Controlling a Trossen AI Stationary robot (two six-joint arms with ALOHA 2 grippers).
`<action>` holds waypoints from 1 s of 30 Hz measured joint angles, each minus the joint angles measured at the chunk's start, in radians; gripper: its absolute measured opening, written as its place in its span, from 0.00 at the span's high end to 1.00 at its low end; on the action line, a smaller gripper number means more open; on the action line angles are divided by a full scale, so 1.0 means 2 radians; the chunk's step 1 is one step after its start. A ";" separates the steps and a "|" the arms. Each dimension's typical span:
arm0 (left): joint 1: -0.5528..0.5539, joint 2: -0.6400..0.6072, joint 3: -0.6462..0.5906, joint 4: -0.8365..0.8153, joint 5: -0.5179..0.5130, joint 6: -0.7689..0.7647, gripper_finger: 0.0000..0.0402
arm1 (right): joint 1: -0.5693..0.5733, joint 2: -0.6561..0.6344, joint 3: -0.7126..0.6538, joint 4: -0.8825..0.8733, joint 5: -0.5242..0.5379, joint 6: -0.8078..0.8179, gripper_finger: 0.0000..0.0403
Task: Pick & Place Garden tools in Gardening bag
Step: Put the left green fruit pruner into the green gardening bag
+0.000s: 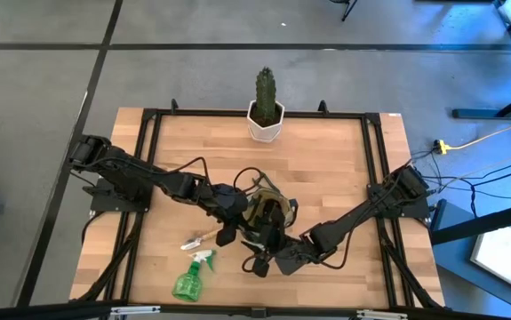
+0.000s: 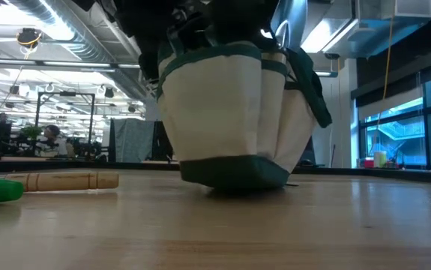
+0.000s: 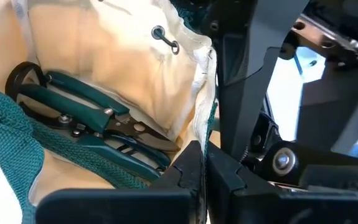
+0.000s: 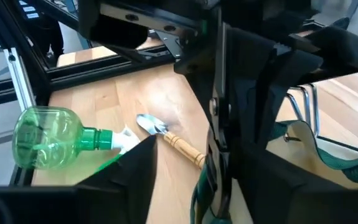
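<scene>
Left wrist view shows the pruning shears (image 3: 88, 127) already lying inside the gardening bag (image 1: 266, 213), which stands in the middle of the surface (image 1: 326, 160). The left gripper (image 3: 202, 174) is pressed together on the bag's rim. The right gripper (image 1: 268, 260) is at the near side of the bag; I cannot tell its fingers. Still outside are the trowel (image 1: 203, 237) and the green spray bottle (image 1: 190, 277), so I judge the task partly done.
</scene>
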 joint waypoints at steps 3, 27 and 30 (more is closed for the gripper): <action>0.000 0.000 0.000 0.000 -0.002 0.000 0.99 | 0.000 0.000 0.012 -0.010 0.004 -0.001 0.44; 0.000 0.000 0.000 -0.002 -0.002 0.002 0.99 | -0.022 -0.002 0.073 -0.102 -0.001 0.001 0.75; -0.001 0.000 0.000 -0.004 -0.002 0.002 0.99 | -0.025 -0.002 0.073 -0.105 -0.017 0.001 0.80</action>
